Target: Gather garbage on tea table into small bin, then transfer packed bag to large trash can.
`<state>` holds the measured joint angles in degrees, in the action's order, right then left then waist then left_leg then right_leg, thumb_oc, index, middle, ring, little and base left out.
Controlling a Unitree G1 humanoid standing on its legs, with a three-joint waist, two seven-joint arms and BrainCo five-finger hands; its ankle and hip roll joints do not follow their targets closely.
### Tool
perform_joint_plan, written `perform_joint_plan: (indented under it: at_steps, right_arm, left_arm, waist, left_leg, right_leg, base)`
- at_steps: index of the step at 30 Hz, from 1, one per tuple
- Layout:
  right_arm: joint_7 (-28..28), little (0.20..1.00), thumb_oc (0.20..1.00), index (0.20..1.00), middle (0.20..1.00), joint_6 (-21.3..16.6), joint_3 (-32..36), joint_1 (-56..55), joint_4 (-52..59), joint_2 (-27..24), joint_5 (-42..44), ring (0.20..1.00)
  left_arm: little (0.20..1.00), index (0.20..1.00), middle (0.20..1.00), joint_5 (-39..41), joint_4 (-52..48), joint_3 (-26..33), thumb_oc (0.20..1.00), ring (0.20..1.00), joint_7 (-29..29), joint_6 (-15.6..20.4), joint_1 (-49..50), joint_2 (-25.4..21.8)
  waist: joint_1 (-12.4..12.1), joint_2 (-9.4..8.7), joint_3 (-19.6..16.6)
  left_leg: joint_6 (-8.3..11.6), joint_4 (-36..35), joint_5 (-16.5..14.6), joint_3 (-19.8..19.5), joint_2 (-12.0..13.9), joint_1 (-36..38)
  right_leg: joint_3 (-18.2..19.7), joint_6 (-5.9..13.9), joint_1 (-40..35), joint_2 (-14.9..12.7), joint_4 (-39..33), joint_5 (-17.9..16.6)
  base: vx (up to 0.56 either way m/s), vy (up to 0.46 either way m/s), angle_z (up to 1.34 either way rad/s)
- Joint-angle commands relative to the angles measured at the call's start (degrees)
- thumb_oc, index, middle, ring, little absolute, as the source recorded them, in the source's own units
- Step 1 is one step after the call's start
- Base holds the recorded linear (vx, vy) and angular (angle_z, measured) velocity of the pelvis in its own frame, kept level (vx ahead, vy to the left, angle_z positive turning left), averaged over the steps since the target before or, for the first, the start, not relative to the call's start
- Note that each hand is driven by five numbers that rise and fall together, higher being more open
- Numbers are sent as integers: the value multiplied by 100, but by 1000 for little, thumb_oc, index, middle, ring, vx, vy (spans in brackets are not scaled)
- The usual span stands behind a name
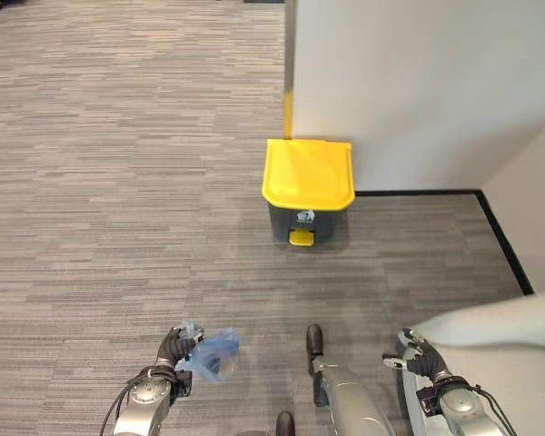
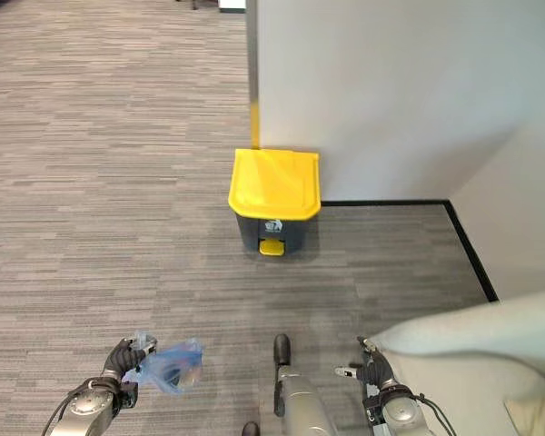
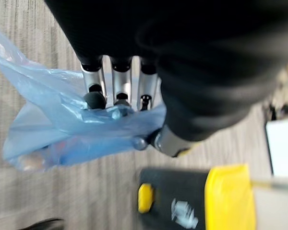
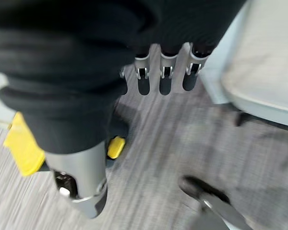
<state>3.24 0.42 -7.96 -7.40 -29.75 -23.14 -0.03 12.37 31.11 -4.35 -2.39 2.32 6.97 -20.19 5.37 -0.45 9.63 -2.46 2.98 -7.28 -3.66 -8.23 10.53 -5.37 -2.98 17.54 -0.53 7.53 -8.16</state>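
A grey trash can with a yellow lid (image 1: 308, 173) and yellow pedal (image 1: 301, 238) stands closed against the white wall corner ahead. My left hand (image 1: 171, 348) at the lower left is shut on a translucent blue plastic bag (image 1: 214, 355), which hangs from its curled fingers (image 3: 95, 99) above the carpet. The bag (image 3: 62, 129) holds some items. At the lower right my right hand (image 1: 416, 356) hangs with straight fingers (image 4: 165, 76) and holds nothing. The can (image 3: 197, 201) lies some way beyond the bag.
Grey striped carpet (image 1: 118, 182) spreads to the left and ahead. A white wall (image 1: 418, 82) with black skirting closes the right side. A pale cushioned seat edge (image 1: 500, 322) sits beside my right hand.
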Motion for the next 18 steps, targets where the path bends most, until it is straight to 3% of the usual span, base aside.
perform_joint_plan:
  at_steps: [1, 5, 8, 10, 11, 12, 13, 18]
  right_arm:
    - [100, 1000, 1000, 1000, 1000, -263, 132, 287, 221, -152, 81, 1000]
    - [154, 1000, 1000, 1000, 1000, -245, 158, 289, 171, -244, 128, 1000]
    - [186, 1000, 1000, 1000, 1000, -247, 181, 297, 143, -265, 156, 1000]
    - [199, 1000, 1000, 1000, 1000, -244, 195, 310, 131, -272, 159, 1000]
    - [213, 1000, 1000, 1000, 1000, -240, 199, 322, 113, -276, 164, 1000]
    - [257, 1000, 1000, 1000, 1000, -235, 205, 326, 70, -263, 184, 1000]
    - [266, 1000, 1000, 1000, 1000, -220, 205, 311, 49, -249, 190, 1000]
    - [209, 1000, 1000, 1000, 1000, -200, 205, 256, 14, -144, 111, 1000]
  left_arm:
    - [200, 200, 200, -33, -518, 191, 200, 200, 19, 260, -40, -370]
    - [200, 200, 200, 30, -421, 211, 200, 200, -37, 256, -153, -352]
    - [200, 200, 200, 4, -390, 183, 200, 200, -53, 265, -170, -350]
    - [200, 200, 200, -12, -370, 167, 200, 200, -60, 268, -185, -355]
    - [200, 200, 200, -12, -369, 154, 200, 200, -69, 273, -188, -357]
    - [200, 200, 200, -25, -381, 137, 200, 200, -93, 272, -186, -344]
    - [200, 200, 200, -16, -381, 133, 200, 200, -92, 263, -174, -337]
    - [200, 200, 200, -40, -438, 126, 200, 200, -36, 258, -93, -299]
  waist:
    - [44, -134, -28]
    - [-20, -212, 71]
    - [-101, -299, 104]
    - [-127, -305, 124]
    - [-152, -303, 144]
    - [-223, -254, 190]
    - [-267, -254, 199]
    - [-244, -224, 112]
  left_leg:
    - [719, 1232, 243, 376, 871, -733]
    - [639, 2016, 394, 468, 961, -1333]
    - [500, 1624, 8, 603, 865, -1721]
    - [505, 1400, 10, 658, 849, -1864]
    - [520, 1231, 66, 695, 836, -1946]
    - [600, 853, 495, 766, 874, -2265]
    - [627, 730, 624, 825, 913, -2329]
    - [569, 532, 555, 816, 853, -2082]
  right_leg:
    - [62, 657, -793, -163, -19, 1060]
    - [112, 480, -1114, -169, -95, 1283]
    - [123, 523, -1301, -263, -200, 1368]
    - [125, 541, -1361, -285, -238, 1391]
    - [153, 555, -1402, -290, -258, 1408]
    - [166, 581, -1566, -258, -337, 1447]
    - [189, 593, -1645, -251, -372, 1461]
    - [311, 703, -1766, -319, -362, 1482]
  base:
    - [181, -159, 15]
    - [142, -94, 22]
    - [124, -10, -8]
    - [89, 34, -25]
    - [170, 107, -15]
    - [172, 122, -6]
    - [192, 154, 2]
    - [134, 140, -30]
